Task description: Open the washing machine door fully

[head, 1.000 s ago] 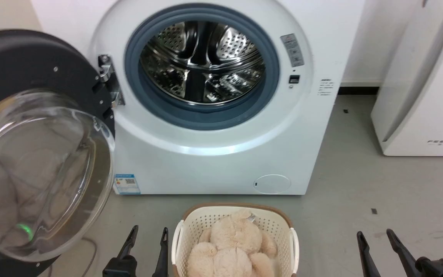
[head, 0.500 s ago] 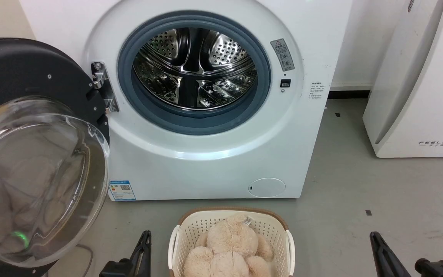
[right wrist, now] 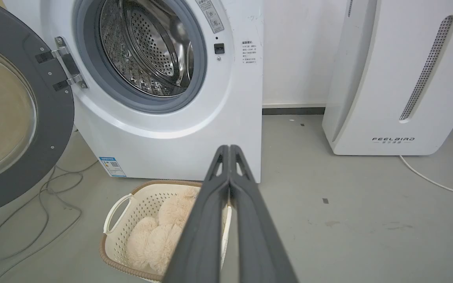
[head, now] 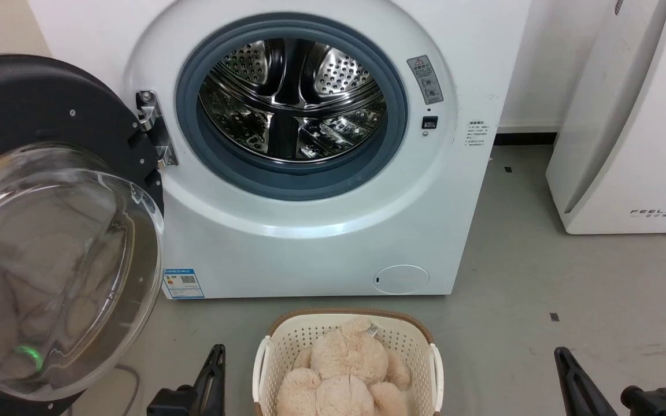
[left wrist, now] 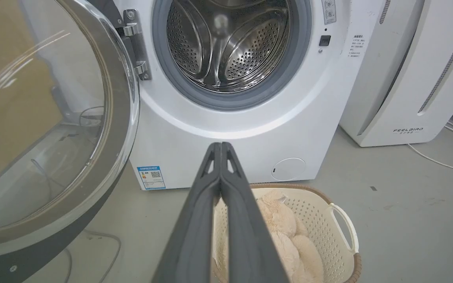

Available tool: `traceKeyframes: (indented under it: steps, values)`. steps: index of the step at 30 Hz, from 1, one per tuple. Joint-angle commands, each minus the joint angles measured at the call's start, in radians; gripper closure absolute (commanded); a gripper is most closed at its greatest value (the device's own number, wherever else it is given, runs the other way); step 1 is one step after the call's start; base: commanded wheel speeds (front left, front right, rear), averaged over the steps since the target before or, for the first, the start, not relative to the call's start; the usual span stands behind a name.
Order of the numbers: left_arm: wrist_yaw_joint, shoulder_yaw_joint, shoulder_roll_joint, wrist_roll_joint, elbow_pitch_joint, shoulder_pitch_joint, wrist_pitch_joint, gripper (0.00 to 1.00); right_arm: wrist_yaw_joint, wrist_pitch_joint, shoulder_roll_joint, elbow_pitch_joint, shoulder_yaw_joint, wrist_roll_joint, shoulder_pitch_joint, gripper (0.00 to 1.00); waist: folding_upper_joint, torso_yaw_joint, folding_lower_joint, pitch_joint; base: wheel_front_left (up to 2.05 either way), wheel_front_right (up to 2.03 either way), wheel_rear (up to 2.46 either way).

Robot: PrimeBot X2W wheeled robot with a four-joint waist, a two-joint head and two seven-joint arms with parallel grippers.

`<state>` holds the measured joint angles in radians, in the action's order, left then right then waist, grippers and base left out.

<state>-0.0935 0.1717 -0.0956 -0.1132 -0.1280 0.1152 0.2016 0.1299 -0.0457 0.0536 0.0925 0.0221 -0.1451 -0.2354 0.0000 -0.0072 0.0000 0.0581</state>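
1. The door (head: 55, 242) stands wide open on its hinge, left of the washing machine (head: 321, 248).
2. Left pincer (left wrist: 220, 145) and right pincer (right wrist: 229, 147) are both clenched and empty, flanking the basket (head: 344, 315).
3. At most, I judge, a gentle push on the door's rim is left; avoid the glass.

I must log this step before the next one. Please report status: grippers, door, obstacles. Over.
Left gripper and right gripper shut, empty. Washing machine door stands wide open, drum exposed. Basket of plush on floor before washing machine, apart from door.

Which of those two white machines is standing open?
The washing machine on the left: its round door is swung wide, showing the steel drum.
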Motion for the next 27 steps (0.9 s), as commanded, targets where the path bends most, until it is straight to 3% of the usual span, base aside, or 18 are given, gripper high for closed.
traceKeyframes:
  steps: [1, 27]
  values:
    - [0.003, -0.009, 0.002, 0.01, 0.008, -0.013, -0.008, 1.0, 0.0, 0.002, 0.0, -0.005, -0.002, 0.011, 0.022, 1.0, 0.0, 0.0, 0.0, -0.001, 0.0, 0.0, 0.0]
    - [0.024, -0.047, 0.013, 0.034, 0.036, -0.037, -0.054, 1.0, 0.0, 0.012, -0.001, -0.026, -0.006, 0.042, 0.072, 1.0, 0.0, 0.002, 0.0, -0.014, 0.0, 0.0, 0.0]
